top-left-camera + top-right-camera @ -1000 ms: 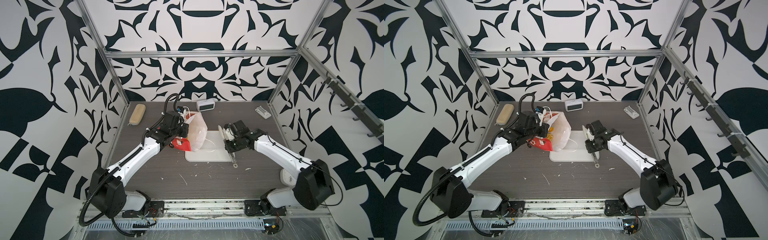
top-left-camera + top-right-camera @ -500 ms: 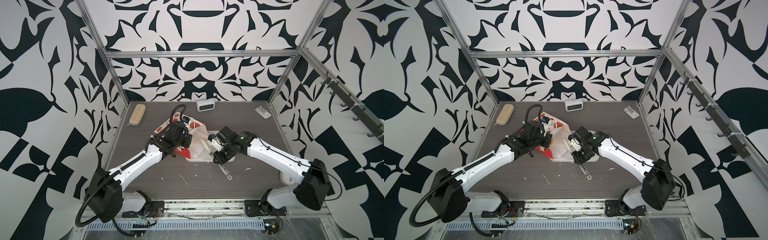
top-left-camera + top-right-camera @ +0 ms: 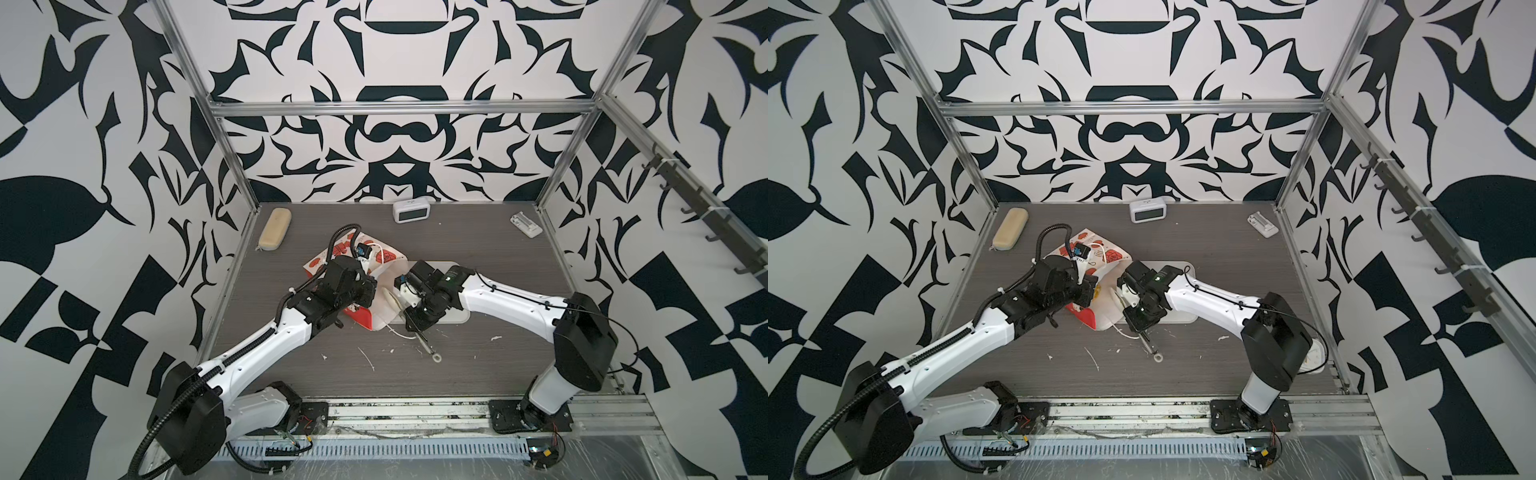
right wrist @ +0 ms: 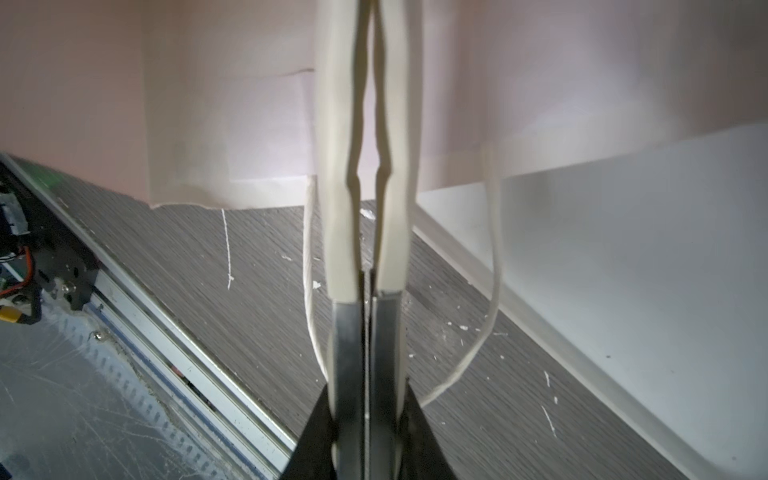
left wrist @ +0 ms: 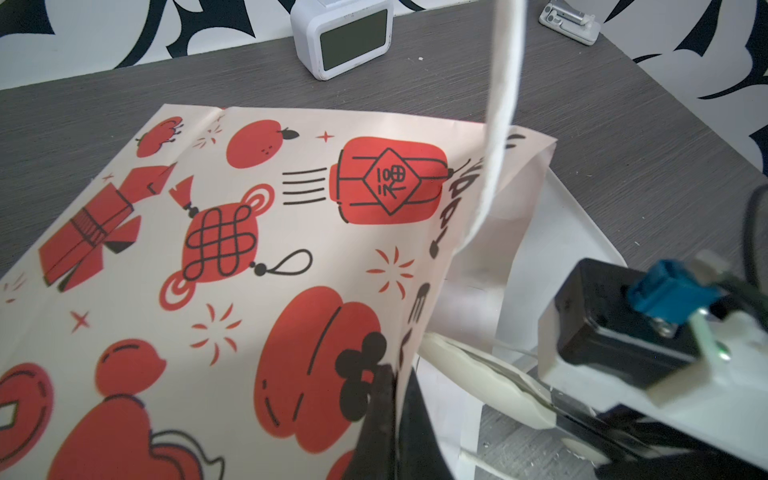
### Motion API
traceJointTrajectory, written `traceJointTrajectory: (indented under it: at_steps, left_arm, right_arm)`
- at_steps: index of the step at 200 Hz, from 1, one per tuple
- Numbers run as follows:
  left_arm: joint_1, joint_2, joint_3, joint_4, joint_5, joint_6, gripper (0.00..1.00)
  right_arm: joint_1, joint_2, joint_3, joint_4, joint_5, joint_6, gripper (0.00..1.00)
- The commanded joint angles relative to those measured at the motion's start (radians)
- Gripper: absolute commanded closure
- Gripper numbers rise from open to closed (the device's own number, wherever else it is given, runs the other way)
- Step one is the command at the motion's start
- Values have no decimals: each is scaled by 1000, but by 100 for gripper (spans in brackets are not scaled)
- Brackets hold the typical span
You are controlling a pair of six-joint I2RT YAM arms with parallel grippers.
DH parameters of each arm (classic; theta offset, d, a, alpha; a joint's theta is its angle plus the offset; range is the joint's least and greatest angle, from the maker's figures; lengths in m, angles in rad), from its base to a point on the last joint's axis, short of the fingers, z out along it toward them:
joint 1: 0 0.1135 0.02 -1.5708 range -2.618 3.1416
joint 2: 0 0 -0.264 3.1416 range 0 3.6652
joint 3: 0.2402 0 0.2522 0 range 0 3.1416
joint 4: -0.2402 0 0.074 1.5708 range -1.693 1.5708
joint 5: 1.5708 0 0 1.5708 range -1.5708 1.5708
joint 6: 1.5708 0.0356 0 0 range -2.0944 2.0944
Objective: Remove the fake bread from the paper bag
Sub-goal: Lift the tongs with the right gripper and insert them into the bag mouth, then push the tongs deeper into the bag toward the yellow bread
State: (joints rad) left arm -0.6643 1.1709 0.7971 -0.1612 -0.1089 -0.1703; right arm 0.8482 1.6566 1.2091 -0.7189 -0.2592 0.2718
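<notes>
While lying on its side on the table [image 3: 498, 257], the paper bag [image 3: 388, 257] has its mouth lapping onto the white tray [image 3: 457, 318] in both top views. Left wrist: left gripper [image 5: 392, 409] pinched tight on the bag's rim. Right wrist: right gripper [image 4: 365, 436] clamps tongs [image 4: 340, 208], tips nearly together inside the mouth.

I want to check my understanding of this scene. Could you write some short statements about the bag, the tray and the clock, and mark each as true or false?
1. The paper bag lies on its side on the table. True.
2. The left gripper has its jaws shut on the bag's rim. True.
3. Fake bread lies on the white tray. False: no bread shows on it.
4. The clock stands at the table's front edge. False: it stands at the back, near the wall.
</notes>
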Motion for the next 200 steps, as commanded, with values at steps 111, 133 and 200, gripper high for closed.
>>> traceJointTrajectory:
  at_steps: [111, 133, 200]
  left_arm:
    - [-9, -20, 7, 6, 9, 15, 100]
    - [-9, -19, 4, 5, 8, 15, 100]
    - [-11, -21, 13, -9, 9, 22, 100]
  right_arm:
    - [9, -84, 4, 97, 63, 52, 61]
    - [9, -93, -10, 115, 57, 57, 60]
    - [9, -123, -53, 134, 53, 74, 57]
